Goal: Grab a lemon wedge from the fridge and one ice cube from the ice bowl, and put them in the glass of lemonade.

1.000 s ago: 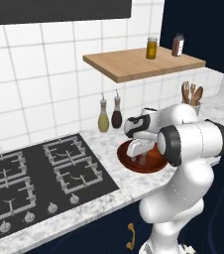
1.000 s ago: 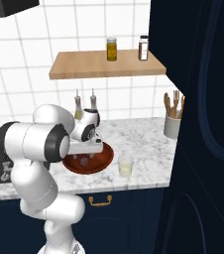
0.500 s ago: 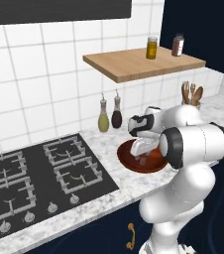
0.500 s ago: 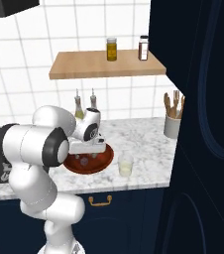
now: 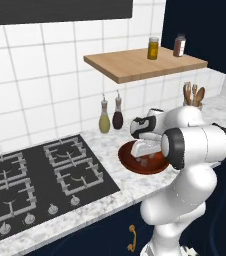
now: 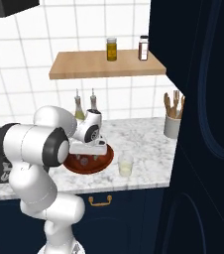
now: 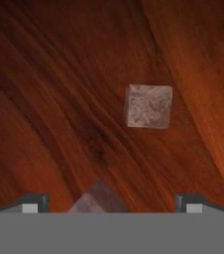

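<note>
1. Pincer (image 7: 112, 203): jaws spread to full width, nothing held; poised low inside the wide, shallow, reddish-brown wooden ice bowl (image 7: 44, 89).
2. Target: small whitish translucent ice cube (image 7: 96, 201) directly between the fingertips (image 7: 32, 204), partly cut off at the lower edge of the hand view; second, similar cube (image 7: 149, 106) ahead of the pincer and slightly to one side, apart from the first.
3. Risk, slip: tiny slick cube on a curved floor; likely to squirt out if closed off-centre.
4. Risk, collision: fingertips probably close to the wood; further descent likely to jam them against the bowl.
5. Risk, wrong count: drift toward the far cube likely to nudge both.
6. Destination: small clear tumbler of pale yellow-green lemonade (image 6: 126, 165) just beside the bowl, outboard of the pincer; risk of tipping on a low transfer.
</note>
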